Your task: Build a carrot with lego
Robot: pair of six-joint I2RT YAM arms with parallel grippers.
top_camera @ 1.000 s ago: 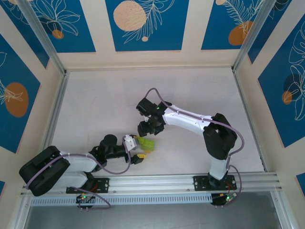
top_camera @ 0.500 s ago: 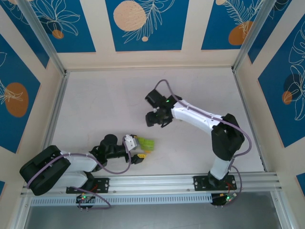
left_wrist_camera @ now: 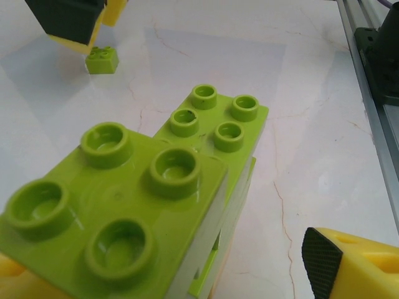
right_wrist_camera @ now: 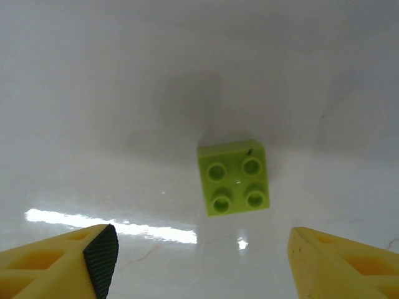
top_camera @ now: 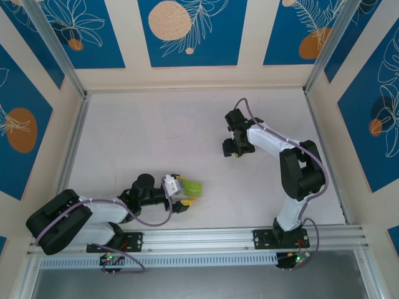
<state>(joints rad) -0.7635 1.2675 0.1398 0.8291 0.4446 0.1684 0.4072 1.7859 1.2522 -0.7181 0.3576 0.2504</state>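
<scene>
Right gripper (right_wrist_camera: 199, 261) swung right, wrist view showing a green brick (right_wrist_camera: 234, 177).

— We saw glossy plastic on the stacked lime-green bricks (left_wrist_camera: 124, 205), didn't we?
— We did; their studs were smooth and caught the light. The single lime-green brick (right_wrist_camera: 234, 177) had the same sheen.
— We took the counter (right_wrist_camera: 124, 75) for polished white stone, faintly veined, with glare lying on it.
— The fingers (right_wrist_camera: 43, 268) of the right end effector (right_wrist_camera: 198, 255) looked to us like matt yellow plastic, with a black rubbery pad (right_wrist_camera: 103, 254). The rail (top_camera: 206, 237) we judged brushed metal.
</scene>
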